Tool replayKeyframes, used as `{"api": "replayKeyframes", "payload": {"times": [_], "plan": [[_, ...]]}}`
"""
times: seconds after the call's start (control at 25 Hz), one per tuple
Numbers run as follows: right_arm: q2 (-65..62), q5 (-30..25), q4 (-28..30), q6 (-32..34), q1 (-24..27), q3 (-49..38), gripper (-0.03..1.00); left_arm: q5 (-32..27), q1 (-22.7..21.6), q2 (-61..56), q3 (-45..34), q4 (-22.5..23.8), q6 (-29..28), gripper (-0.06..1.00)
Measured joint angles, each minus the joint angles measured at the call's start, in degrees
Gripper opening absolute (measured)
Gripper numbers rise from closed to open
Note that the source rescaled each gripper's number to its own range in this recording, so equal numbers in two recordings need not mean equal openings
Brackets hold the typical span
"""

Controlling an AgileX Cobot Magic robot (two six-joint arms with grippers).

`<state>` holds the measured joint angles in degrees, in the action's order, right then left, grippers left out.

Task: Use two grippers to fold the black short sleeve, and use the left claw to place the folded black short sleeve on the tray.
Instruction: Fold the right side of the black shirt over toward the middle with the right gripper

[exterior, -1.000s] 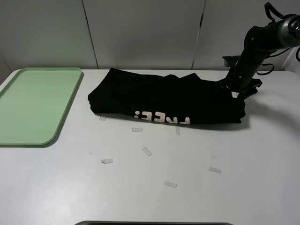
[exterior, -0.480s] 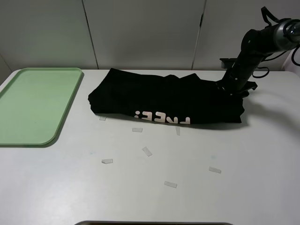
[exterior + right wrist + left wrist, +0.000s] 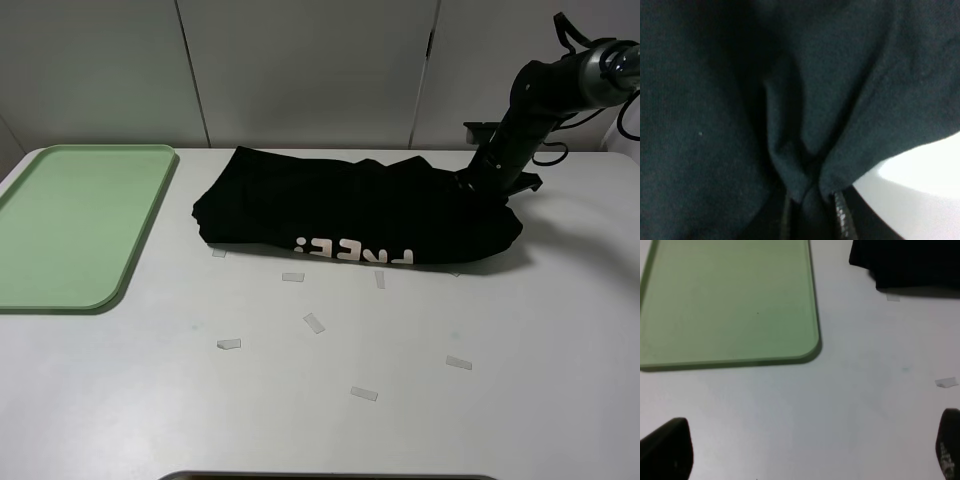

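Closing the right gripper point(image 3: 492, 186) was the change. A second ago you had it spread at the end of the black short sleeve point(image 3: 350, 212) nearest the tabletop's right edge. At this moment its jaws were pinched nearly together on a ridge of black cloth, and the right wrist view showed fabric bunched between the tips. That end of the shirt had puckered up a little, and the whole garment had crept slightly toward the right edge.

My read: you had the grasp for the next fold, but nothing was lifted or carried over yet, so most of the folding was left to do.

The left gripper point(image 3: 807, 452) was spread wide with nothing in it, hanging over bare tabletop point(image 3: 870, 390) just off a rounded corner of the tray point(image 3: 730, 300). It was out of the high camera's sight.

The shirt lay as a long band along the tabletop's far edge, from the middle toward the right. The tray sat at the far-left corner, apart from the shirt.

Writing: only the lettering point(image 3: 352, 253) "FREE!" in pale letters along the shirt's near edge, upside down to the high camera. You had no neck label or brand in view. The tape scraps point(image 3: 314, 322) near the middle looked blank.
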<state>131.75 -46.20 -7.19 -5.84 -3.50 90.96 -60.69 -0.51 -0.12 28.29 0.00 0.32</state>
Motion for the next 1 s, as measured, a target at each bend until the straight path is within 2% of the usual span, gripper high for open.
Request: {"api": "replayKeyframes", "payload": {"times": [0.08, 0.2, 0.68, 0.88, 1.0], "plan": [[-0.6, -0.9, 2.0, 0.0, 0.0, 0.0, 0.15, 0.0, 0.0, 0.0, 0.0, 0.0, 0.0, 0.97], [-3.3, -4.7, 8.7, 0.9, 0.2, -0.7, 0.15, 0.0, 0.0, 0.0, 0.0, 0.0, 0.0, 0.97], [-19.6, -16.0, 23.0, 1.1, 0.5, -0.9, 0.15, 0.0, 0.0, 0.0, 0.0, 0.0, 0.0, 0.97], [-22.2, -22.1, 27.7, -1.2, 0.6, 1.0, 0.15, 0.0, 0.0, 0.0, 0.0, 0.0, 0.0, 0.96], [-22.4, -23.3, 29.6, -2.5, 0.6, 3.3, 0.15, 0.0, 0.0, 0.0, 0.0, 0.0, 0.0, 0.96]]}}
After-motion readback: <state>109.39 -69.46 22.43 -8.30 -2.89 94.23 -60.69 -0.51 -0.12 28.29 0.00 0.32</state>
